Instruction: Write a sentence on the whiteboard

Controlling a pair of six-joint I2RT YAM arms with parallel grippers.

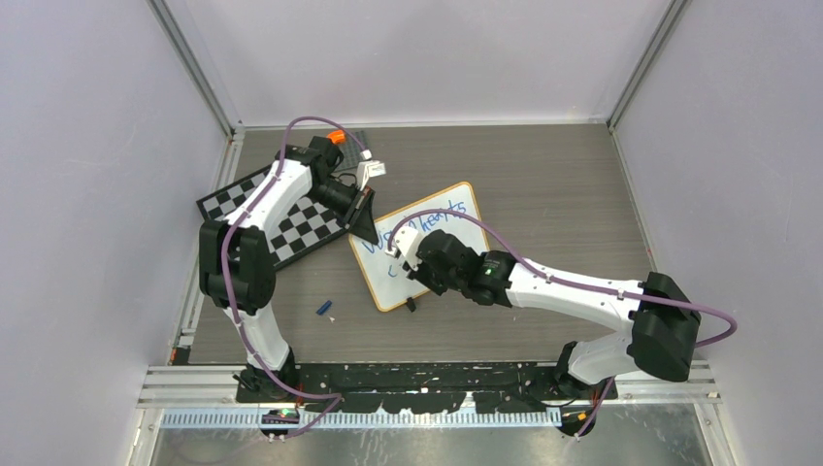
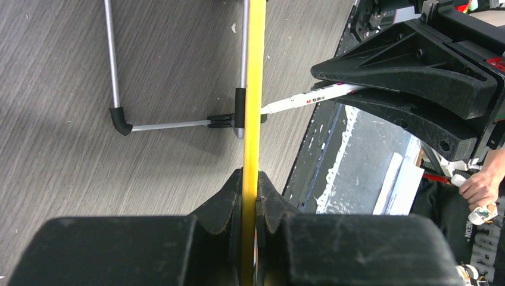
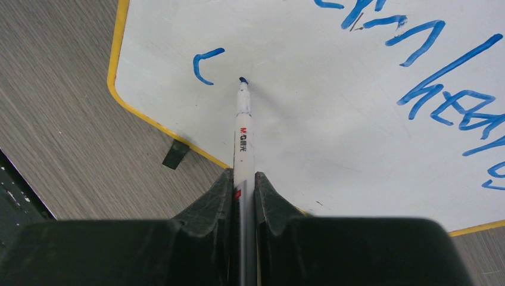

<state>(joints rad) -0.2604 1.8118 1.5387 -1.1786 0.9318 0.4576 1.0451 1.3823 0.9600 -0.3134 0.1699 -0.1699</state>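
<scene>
The whiteboard [image 1: 381, 280] lies tilted in the middle of the table, white with a yellow rim. Blue script [image 1: 432, 221] fills its first line, and a lone "c" [image 3: 202, 65] starts the second. My left gripper [image 1: 364, 225] is shut on the board's yellow rim [image 2: 255, 89] at its far-left edge. My right gripper [image 1: 400, 254] is shut on a white marker [image 3: 243, 131]. The marker's blue tip [image 3: 243, 79] rests on the board just right of the "c". In the left wrist view the right gripper [image 2: 411, 83] and the marker [image 2: 304, 100] show beyond the rim.
A black-and-white checkered board [image 1: 291, 218] lies left of the whiteboard, under the left arm. A small blue cap [image 1: 324, 308] lies on the table near the front left. The whiteboard's wire stand [image 2: 119, 119] and a black foot [image 3: 174, 155] show. A person's hand [image 2: 479, 185] is off the table.
</scene>
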